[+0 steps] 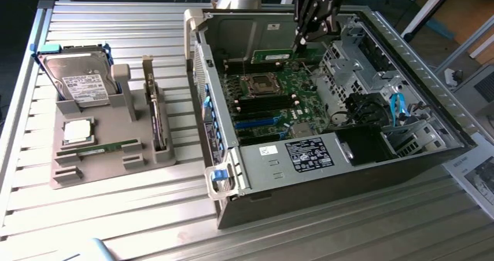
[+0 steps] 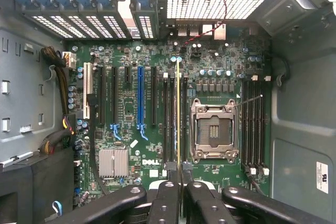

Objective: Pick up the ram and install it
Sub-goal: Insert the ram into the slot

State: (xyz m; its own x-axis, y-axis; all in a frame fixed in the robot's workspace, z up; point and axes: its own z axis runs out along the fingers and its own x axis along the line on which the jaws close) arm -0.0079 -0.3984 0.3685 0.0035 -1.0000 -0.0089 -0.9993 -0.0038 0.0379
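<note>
The pincer (image 2: 179, 168) is clenched on the ram (image 2: 178, 108), which hangs edge-on straight below its 2 fingers, inside the open computer case (image 1: 432, 70). The ram's long axis runs parallel to the black memory slots (image 2: 169, 119) on the motherboard (image 2: 126, 108). It is lined up over them, between the processor socket (image 2: 213, 129) and the blue slot (image 2: 140, 98). The neighbouring slots look free, and the case walls stand well apart from the pincer.

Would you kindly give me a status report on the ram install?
Gripper shut on the ram. Ram held inside the case, lined up over memory slots beside the processor socket. Nothing seen between.
</note>
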